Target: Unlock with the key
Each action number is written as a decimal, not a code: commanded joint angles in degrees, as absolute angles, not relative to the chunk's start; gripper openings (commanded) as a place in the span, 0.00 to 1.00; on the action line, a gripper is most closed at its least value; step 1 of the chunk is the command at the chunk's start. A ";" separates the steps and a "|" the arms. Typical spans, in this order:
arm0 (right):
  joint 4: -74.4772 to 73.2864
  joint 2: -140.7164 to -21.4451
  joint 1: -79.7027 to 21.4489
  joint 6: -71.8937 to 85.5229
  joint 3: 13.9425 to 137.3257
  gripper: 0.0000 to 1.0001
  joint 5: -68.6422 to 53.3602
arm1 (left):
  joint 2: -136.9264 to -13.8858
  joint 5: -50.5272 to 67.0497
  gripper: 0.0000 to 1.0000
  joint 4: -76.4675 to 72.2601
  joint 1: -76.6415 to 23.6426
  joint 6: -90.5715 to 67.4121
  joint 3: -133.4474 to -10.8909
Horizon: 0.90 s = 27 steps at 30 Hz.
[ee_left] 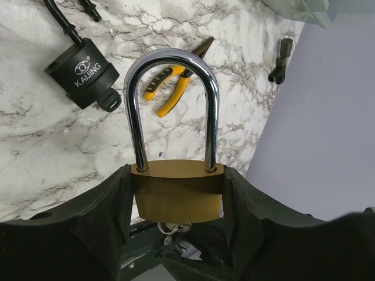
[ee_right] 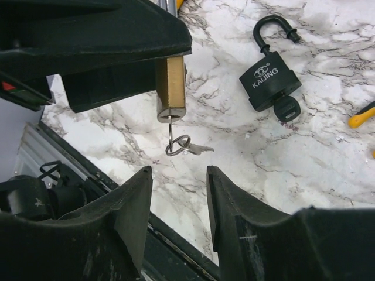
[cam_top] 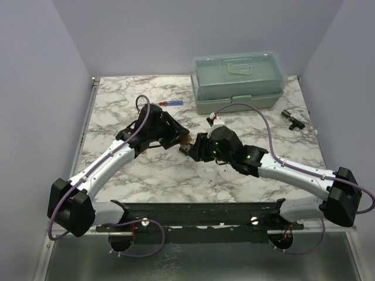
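Relation of the key to the free gripper ahead of the turn. The left gripper (ee_left: 177, 182) is clamped on the body of the brass padlock (ee_left: 176, 196), one finger on each side face, and the shackle (ee_left: 170, 61), both legs seated in the body, points away from the wrist. The key (ee_right: 177, 142) sits in the keyhole at the padlock's opposite end. Its thin blade runs out in line with the body's long axis, and a ring with a spare key hangs from it, clear of the marble table (ee_right: 275, 170). The right gripper (ee_right: 179, 175) faces that end with fingers spread and nothing between them. The key lies straight ahead on its centre line, just beyond the fingertips and not touching. The right arm is thus the nearer free one, so the pinch and twist about that axis would likely fall to it. A black padlock (ee_right: 270, 82) lies apart on the table
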<state>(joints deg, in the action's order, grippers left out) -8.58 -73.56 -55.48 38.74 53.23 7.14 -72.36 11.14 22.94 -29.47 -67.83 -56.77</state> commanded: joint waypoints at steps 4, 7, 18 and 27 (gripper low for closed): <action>-6.68 -75.16 -55.46 38.32 55.68 0.41 10.65 | -70.67 11.96 0.00 20.60 -30.14 -67.47 -58.71; -6.55 -75.55 -55.46 38.41 55.96 0.40 10.66 | -70.75 11.95 0.00 20.61 -30.30 -67.33 -58.80; -6.48 -75.82 -55.46 38.51 56.59 0.38 11.94 | -71.11 12.28 0.00 20.57 -30.68 -67.19 -59.23; -6.06 -76.76 -55.46 38.67 57.11 0.30 12.20 | -70.93 12.57 0.00 20.57 -30.99 -67.11 -59.24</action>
